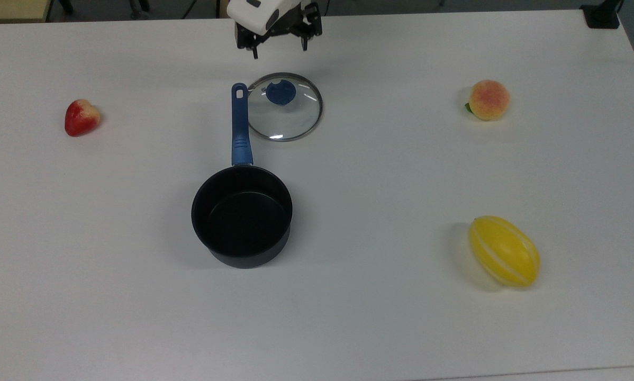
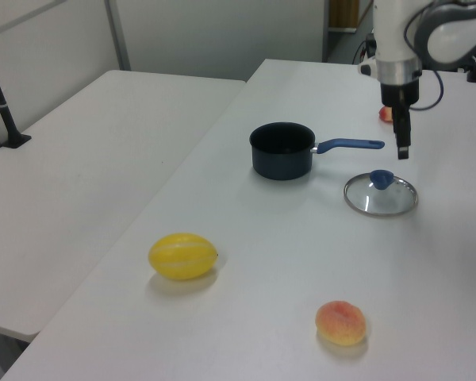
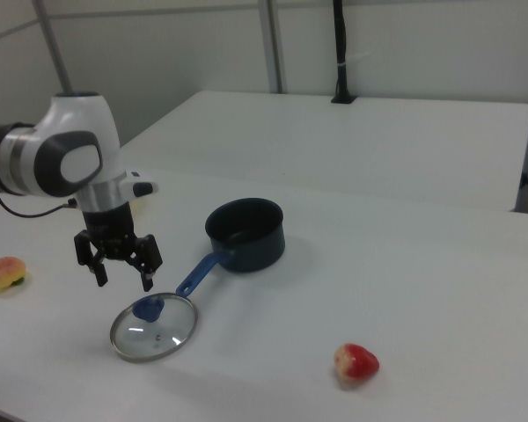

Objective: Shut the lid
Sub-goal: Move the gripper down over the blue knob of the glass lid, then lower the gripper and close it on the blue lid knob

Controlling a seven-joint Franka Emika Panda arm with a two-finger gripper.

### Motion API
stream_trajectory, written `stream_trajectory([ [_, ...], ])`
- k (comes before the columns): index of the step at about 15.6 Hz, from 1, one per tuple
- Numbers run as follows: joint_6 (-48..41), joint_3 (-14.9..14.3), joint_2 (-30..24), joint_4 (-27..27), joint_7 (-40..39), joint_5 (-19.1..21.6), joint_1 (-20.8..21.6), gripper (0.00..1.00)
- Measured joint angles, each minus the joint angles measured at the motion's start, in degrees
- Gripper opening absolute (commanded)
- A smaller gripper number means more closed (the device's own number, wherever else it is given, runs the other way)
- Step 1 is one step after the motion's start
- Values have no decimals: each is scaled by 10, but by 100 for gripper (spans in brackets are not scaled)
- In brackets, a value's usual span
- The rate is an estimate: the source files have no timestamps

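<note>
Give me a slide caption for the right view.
Open pincer hovering above the glass lid, which lies flat on the table beside the empty saucepan.

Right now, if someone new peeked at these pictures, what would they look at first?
Probably the white robot arm, with its open gripper hanging in the air just above the lid, which lies flat on the white table. Next, the black saucepan in the middle, open and empty, its blue handle running alongside the lid. Then the bright yellow melon near the top view's right edge.
</note>
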Motion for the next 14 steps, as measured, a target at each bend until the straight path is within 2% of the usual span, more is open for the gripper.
stream_trajectory([
  [5,113,4,3,-61,40,-3,0,100],
  [11,171,19,25,-74,85,-22,0,100],
  [14,182,19,40,-74,99,-52,-2,100],
])
